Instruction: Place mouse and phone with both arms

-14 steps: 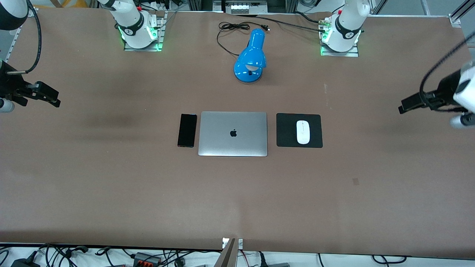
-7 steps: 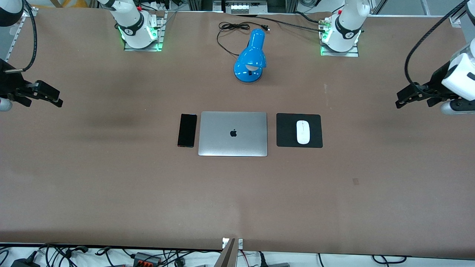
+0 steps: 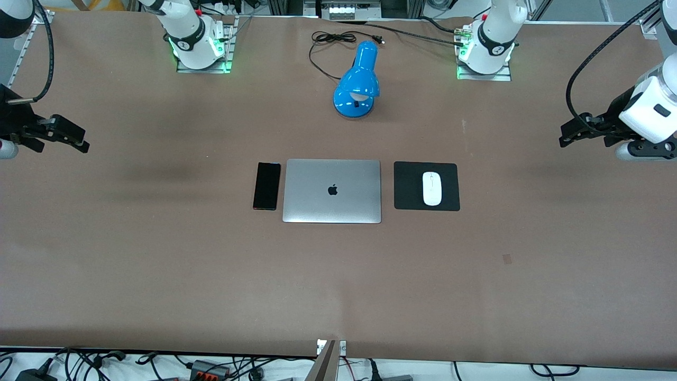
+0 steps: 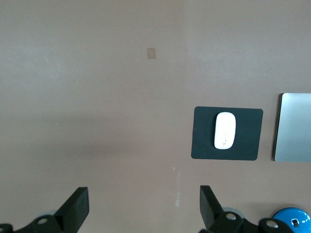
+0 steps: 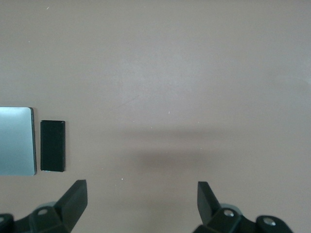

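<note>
The white mouse (image 3: 432, 188) (image 4: 225, 130) lies on a black square pad (image 3: 410, 186) (image 4: 245, 141) beside the closed silver laptop (image 3: 332, 191), toward the left arm's end. The black phone (image 3: 266, 186) (image 5: 52, 145) lies flat against the laptop's edge toward the right arm's end. My left gripper (image 3: 574, 137) (image 4: 144, 206) hangs open and empty over bare table near the left arm's end, well apart from the mouse. My right gripper (image 3: 71, 138) (image 5: 141, 204) hangs open and empty over bare table at the right arm's end, well apart from the phone.
A blue desk lamp (image 3: 358, 84) with a black cord (image 3: 330, 39) lies farther from the front camera than the laptop, between the two arm bases. The brown table (image 3: 338, 286) spreads wide nearer the camera.
The left arm has swung its gripper slightly toward the table's middle and toward the bases. The right gripper has barely shifted. Mouse, phone and laptop have not moved.
</note>
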`<state>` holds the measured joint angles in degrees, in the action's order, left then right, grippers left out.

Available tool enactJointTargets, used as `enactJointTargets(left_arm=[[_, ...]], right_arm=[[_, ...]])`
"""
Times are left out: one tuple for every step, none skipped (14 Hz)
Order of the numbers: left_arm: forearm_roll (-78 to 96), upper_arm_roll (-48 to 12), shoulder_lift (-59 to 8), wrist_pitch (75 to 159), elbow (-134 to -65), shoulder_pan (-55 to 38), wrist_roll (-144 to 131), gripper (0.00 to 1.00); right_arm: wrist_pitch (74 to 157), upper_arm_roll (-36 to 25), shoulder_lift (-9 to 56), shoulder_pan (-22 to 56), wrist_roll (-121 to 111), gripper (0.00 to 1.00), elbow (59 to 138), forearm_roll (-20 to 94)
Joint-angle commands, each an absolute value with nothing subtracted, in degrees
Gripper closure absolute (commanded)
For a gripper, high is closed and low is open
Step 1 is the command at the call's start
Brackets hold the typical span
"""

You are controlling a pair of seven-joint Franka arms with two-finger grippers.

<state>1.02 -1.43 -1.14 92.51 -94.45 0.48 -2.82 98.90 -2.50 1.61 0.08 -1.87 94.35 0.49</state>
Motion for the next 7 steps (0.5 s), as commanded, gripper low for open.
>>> enactJointTargets(left_arm=[[0.44,-2.20,-0.70,91.67,-94.31,1.32,-1.23,0.00],[0.44,-2.20,-0.70,91.67,-94.31,1.32,-1.23,0.00],[0.44,-2.20,-0.70,91.76,-94.31,1.32,-1.23,0.00],[0.70,-2.20,-0.79,91.93,-94.22,1.14,-1.23,0.00],[1.57,-2.20,-0.79,91.93,-94.22,1.06,-1.23,0.00],[1.58,-2.20,-0.79,91.76,-94.22,1.05,-1.32,0.00],[1.67,-2.20,-0.79,91.76,-94.22,1.23,-1.32,0.00]], right_arm=[[98.61,-3.25,1.14,0.35,-2.64,0.00,94.57,-0.09],[98.44,-3.25,1.14,0.35,-2.64,0.00,94.57,-0.09],[98.26,-3.25,1.06,0.44,-2.64,0.00,94.57,-0.09],[98.17,-3.25,0.97,0.44,-2.55,0.00,94.57,-0.09],[98.09,-3.25,0.88,0.53,-2.64,0.00,94.66,-0.09],[98.17,-3.25,0.79,0.53,-2.64,0.00,94.57,-0.09],[98.09,-3.34,0.79,0.53,-2.64,0.00,94.57,-0.17]])
